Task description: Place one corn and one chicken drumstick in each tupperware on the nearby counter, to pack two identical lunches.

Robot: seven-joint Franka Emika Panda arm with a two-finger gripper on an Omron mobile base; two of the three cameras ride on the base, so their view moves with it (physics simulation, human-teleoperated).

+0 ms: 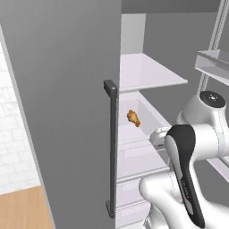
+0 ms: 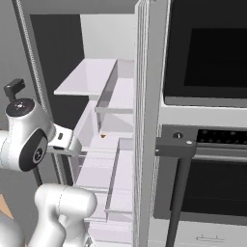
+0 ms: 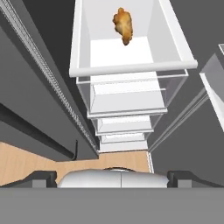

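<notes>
Left base view
- Fridge door (image 1: 67, 112): grey, standing open, taking up the left and middle of the picture; a dark vertical handle (image 1: 112, 147) runs along its edge.
- Fridge interior: white shelf (image 1: 147, 74) above, a white drawer (image 1: 145, 120) beneath it.
- Chicken drumstick (image 1: 133, 117): golden-brown, lying in that white drawer, about midway between its sides.
- Arm (image 1: 192, 161): white with dark joints, rising from the lower right in front of the drawers.
- Floor (image 1: 22, 208): light wood, lower left corner; pale brick wall above it.

Right base view
- Fridge interior: white shelf (image 2: 89, 77) at the top, stacked clear-fronted drawers (image 2: 103, 159) below.
- Chicken drumstick (image 2: 102, 136): a small brown speck, just showing in the upper drawer.
- Oven (image 2: 207, 120): built-in, dark glass, just right of the fridge, behind the open fridge door's dark bar handle (image 2: 178, 188).
- Arm (image 2: 29, 140): white, at lower left, reaching toward the drawers.

Hand view
- Gripper (image 3: 113, 178): finger tips spread wide apart at the lower corners of the picture, nothing between them.
- Chicken drumstick (image 3: 123, 25): in the open white drawer (image 3: 131, 68) at the top of the picture, well apart from the gripper.
- Lower drawers (image 3: 124, 118): clear-fronted, stepped below the white one.
- Floor (image 3: 26, 164): light wood strip beneath the fridge.
</notes>
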